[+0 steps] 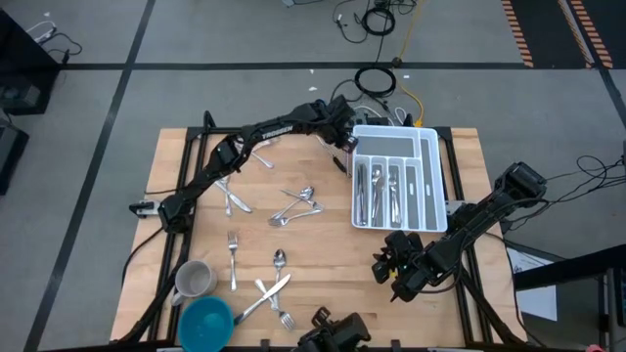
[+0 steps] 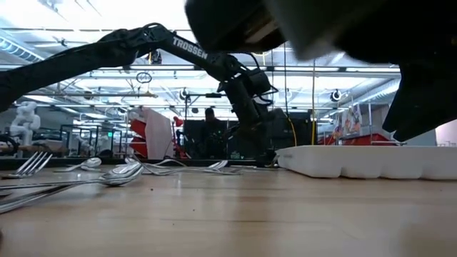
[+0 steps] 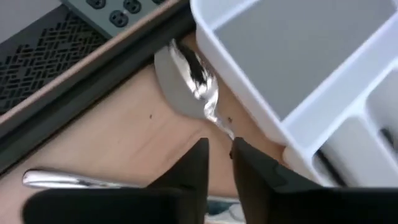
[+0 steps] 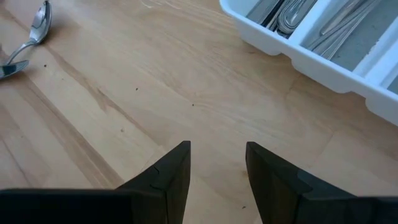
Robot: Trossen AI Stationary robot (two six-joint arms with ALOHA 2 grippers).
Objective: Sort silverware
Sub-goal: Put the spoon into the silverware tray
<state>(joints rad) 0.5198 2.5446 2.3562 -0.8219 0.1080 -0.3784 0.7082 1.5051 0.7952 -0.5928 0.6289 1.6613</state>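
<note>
Loose silverware [image 1: 298,205] lies scattered on the wooden table, with more pieces in the white tray [image 1: 396,176] at the right. My left gripper [image 3: 221,149] hovers at the tray's far left corner [image 3: 211,25], its fingers nearly together around a spoon [image 3: 193,71]. The spoon's bowl sits beside the tray wall, outside the tray, over a grey shadow. Another piece of silverware [image 3: 62,180] lies flat on the table near it. My right gripper [image 4: 217,158] stands open over bare wood near the tray's near edge, with nothing between its fingers. My left gripper has the spoon's slim neck [image 3: 225,127] running into the narrow gap between its two fingers, coming at it from above on a slant. The fingertips [image 3: 245,155] hide the rest of the handle. The bowl points away from the gripper, just above the table beside the tray.
A grey mug [image 1: 194,281] and a blue bowl [image 1: 205,321] stand at the near left. A power strip [image 3: 118,12] and cables lie beyond the table's far edge. Bare wood lies between the loose pieces and the tray [image 4: 323,43].
</note>
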